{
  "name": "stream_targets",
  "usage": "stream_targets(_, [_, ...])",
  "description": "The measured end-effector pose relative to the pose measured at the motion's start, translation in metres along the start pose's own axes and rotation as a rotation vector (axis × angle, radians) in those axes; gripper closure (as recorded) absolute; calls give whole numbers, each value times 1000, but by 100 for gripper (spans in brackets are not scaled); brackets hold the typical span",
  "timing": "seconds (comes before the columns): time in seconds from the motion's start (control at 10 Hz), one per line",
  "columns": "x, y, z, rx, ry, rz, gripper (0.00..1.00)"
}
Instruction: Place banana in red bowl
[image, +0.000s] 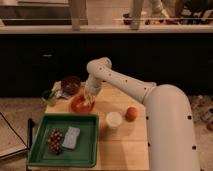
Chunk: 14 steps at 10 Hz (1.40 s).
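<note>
A red-orange bowl (80, 105) stands on the wooden table (125, 145), left of the middle. My gripper (88, 96) hangs at the end of the white arm (125, 82), right over the bowl's right rim. A yellowish piece, which looks like the banana (90, 100), shows at the gripper, just over or inside the bowl. I cannot tell whether it is held or lying in the bowl.
A dark maroon bowl (71, 84) stands behind the red-orange one. A green tray (37, 150) at the front left holds grapes (54, 141) and a pale blue-grey packet (71, 137). A white cup (114, 120) and an orange (131, 113) stand to the right. Green items (50, 96) lie at the left edge.
</note>
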Motion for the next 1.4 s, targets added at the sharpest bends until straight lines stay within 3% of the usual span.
stream_targets(0.4, [-13,-12,2,24,-26,-19,23])
stream_targets(0.5, [-15,-14,2,27,-32,-24,20])
stream_targets(1.1, [-23,-19,3,36,-66,-36,20])
stream_targets(1.4, [-18,-16,5,32,-61,-21,20])
